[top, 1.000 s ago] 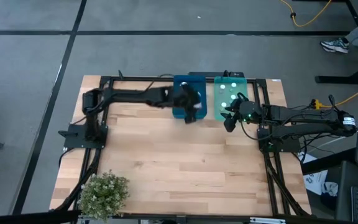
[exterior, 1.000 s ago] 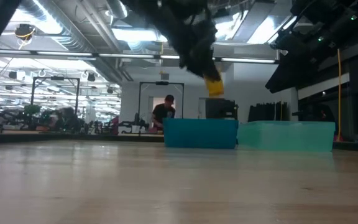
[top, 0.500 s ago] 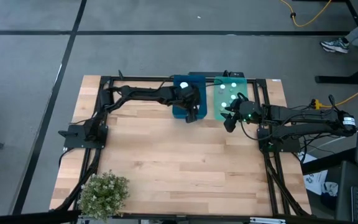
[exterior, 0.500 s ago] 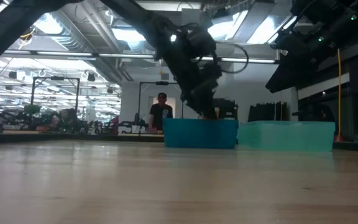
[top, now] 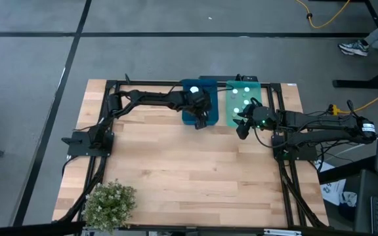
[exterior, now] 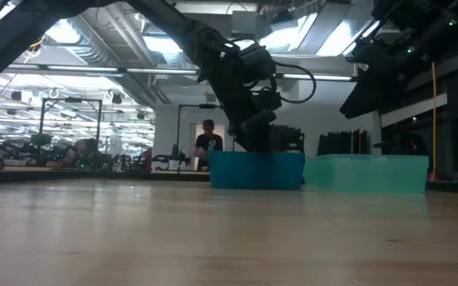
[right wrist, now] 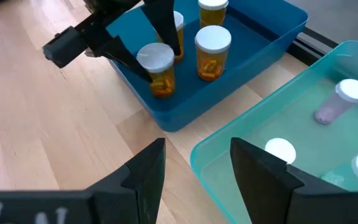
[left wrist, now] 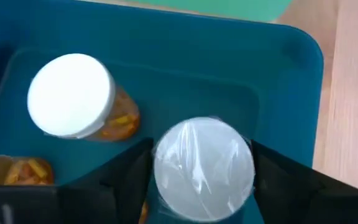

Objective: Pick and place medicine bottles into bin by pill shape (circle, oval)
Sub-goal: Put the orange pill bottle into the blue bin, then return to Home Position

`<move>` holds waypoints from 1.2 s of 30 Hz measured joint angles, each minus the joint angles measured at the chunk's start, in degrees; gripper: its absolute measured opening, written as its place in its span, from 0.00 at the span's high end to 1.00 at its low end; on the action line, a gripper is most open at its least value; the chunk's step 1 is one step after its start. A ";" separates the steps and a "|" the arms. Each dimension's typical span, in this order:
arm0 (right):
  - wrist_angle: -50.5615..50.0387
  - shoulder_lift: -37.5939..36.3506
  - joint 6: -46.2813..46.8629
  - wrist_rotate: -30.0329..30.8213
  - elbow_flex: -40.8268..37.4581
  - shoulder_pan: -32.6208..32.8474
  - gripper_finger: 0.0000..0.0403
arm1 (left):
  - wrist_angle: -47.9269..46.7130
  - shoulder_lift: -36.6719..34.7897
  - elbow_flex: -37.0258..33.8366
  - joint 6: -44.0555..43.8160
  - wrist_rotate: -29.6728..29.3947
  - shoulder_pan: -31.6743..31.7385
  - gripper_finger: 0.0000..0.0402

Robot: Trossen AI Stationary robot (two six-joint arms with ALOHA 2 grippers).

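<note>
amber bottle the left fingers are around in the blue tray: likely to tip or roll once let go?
The amber bottle stands upright on the blue tray floor, so it probably stays put. It looks taller than wide, so a nudge from the left gripper might tip it. It is round, so it would likely roll.

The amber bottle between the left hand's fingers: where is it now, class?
The amber bottle stands inside the dark blue tray, at its near corner, between the left hand's fingers, beside two other amber bottles.

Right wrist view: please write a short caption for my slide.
Left gripper sets an orange bottle in the blue tray; green tray holds pale bottles.
</note>
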 joint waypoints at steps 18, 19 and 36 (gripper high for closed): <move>-0.14 0.00 -1.33 -0.11 0.00 0.00 0.55 | -30.92 -1.75 23.93 -6.89 -0.86 -2.85 0.34; 0.06 0.00 -1.40 -0.11 0.00 0.00 0.55 | -34.17 -1.85 26.22 -6.41 -1.01 -3.30 0.34; 0.13 0.04 -1.25 -2.15 0.00 -0.02 0.55 | -60.31 -23.51 22.35 -16.66 -23.06 -15.55 0.34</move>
